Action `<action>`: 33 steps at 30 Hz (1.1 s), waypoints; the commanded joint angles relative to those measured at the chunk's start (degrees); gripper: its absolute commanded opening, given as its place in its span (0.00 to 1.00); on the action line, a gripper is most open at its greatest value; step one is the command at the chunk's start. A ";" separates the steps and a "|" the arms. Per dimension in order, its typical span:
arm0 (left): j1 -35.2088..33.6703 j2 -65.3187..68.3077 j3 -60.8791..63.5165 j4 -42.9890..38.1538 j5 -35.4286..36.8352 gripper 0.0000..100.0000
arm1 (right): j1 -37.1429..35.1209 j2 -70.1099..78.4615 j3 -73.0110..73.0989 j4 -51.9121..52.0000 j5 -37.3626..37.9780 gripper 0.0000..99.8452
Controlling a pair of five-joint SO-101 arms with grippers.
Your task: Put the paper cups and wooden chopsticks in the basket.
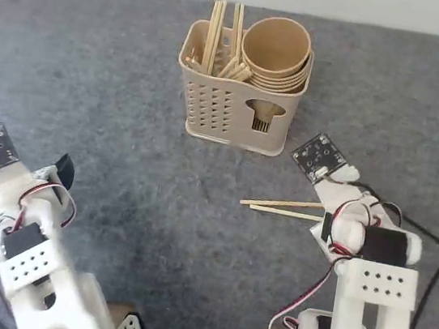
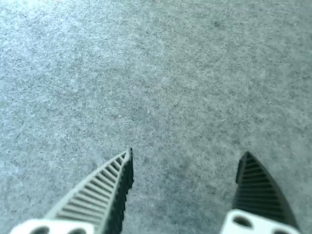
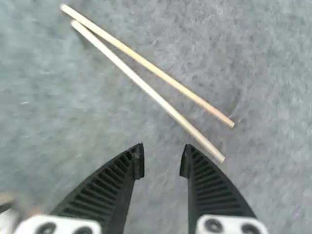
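Observation:
A beige perforated basket stands at the back middle of the grey carpet. Inside it sit a stack of paper cups and several wooden chopsticks. Two loose chopsticks lie on the carpet in front of the basket, just left of the right arm. In the right wrist view these chopsticks lie just ahead of my right gripper, which is open with a narrow gap and holds nothing. My left gripper is wide open over bare carpet at the front left.
Grey carpet covers the whole work surface. The two arm bases stand at the front left and front right. A pale wall edge runs along the back.

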 commanded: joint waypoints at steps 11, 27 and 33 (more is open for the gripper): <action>0.00 -0.97 -0.31 -1.32 -0.70 0.32 | 1.27 2.86 18.64 -35.91 15.56 0.14; 0.00 -0.97 -0.31 -1.41 -0.79 0.32 | 1.27 40.92 -4.40 -35.74 15.30 0.14; 0.00 -0.97 -0.31 -1.49 -0.62 0.32 | 1.45 48.66 -8.53 -35.91 15.56 0.14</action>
